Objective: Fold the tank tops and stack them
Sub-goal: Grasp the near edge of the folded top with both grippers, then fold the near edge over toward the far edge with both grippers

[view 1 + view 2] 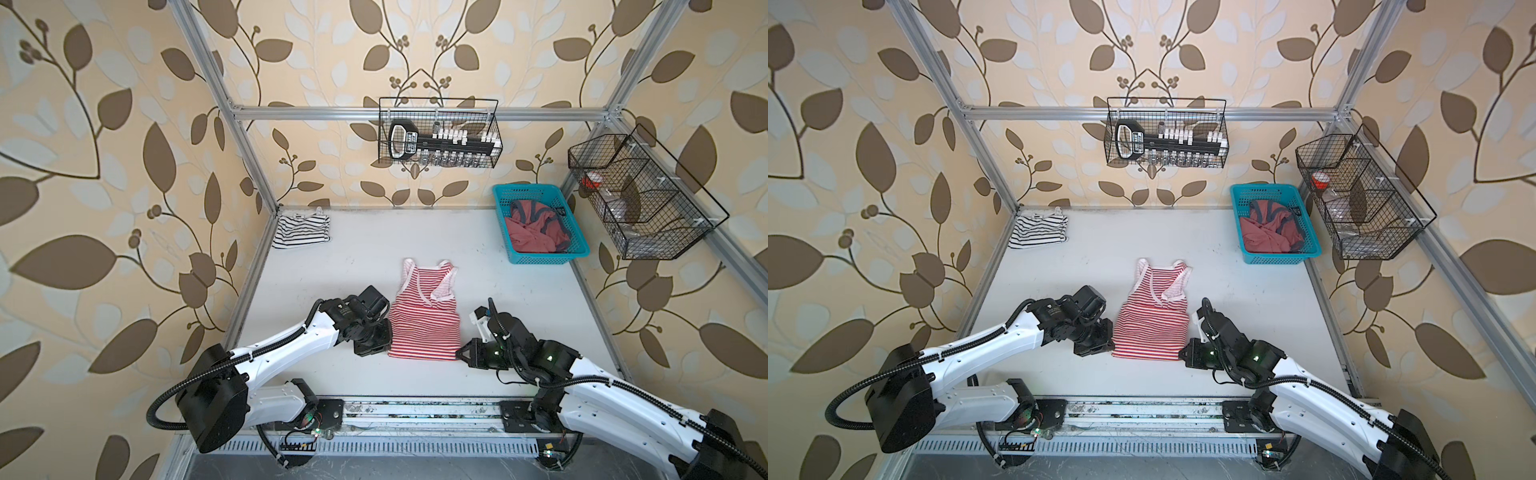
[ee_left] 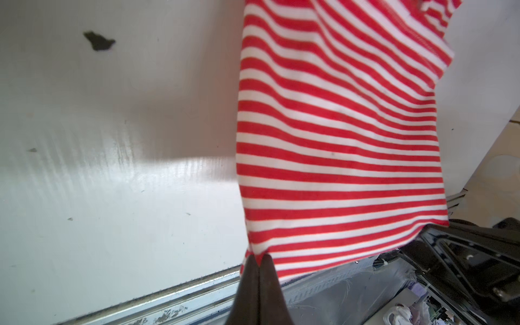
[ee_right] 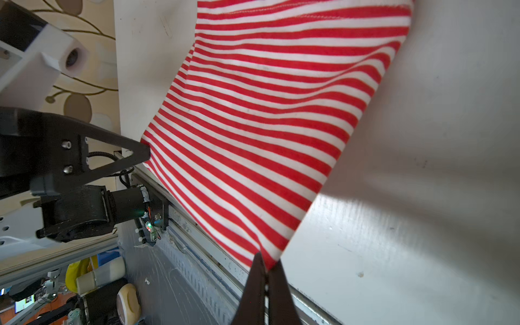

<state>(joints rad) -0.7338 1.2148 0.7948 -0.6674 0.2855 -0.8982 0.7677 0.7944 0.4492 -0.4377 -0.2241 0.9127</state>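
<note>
Two tank tops are seen: the red-striped top (image 1: 424,324) is pinched at two hem corners by the left gripper (image 2: 257,256) and right gripper (image 3: 266,264); the black-striped top (image 1: 302,230) is set well apart.

On the plain white tabletop (image 1: 345,270), the soft cloth tank top (image 1: 424,332) at its middle carries thin red and white stripes; the folded cloth tank top (image 1: 301,232) at its back left corner, bold black on white. The turquoise plastic mesh basket (image 1: 548,257) holds dusty-pink cloth (image 1: 536,239).

The red-striped white cloth tank top (image 2: 337,140) looks soft and matt. The white tabletop (image 2: 112,197) is smooth, slightly glossy.
</note>
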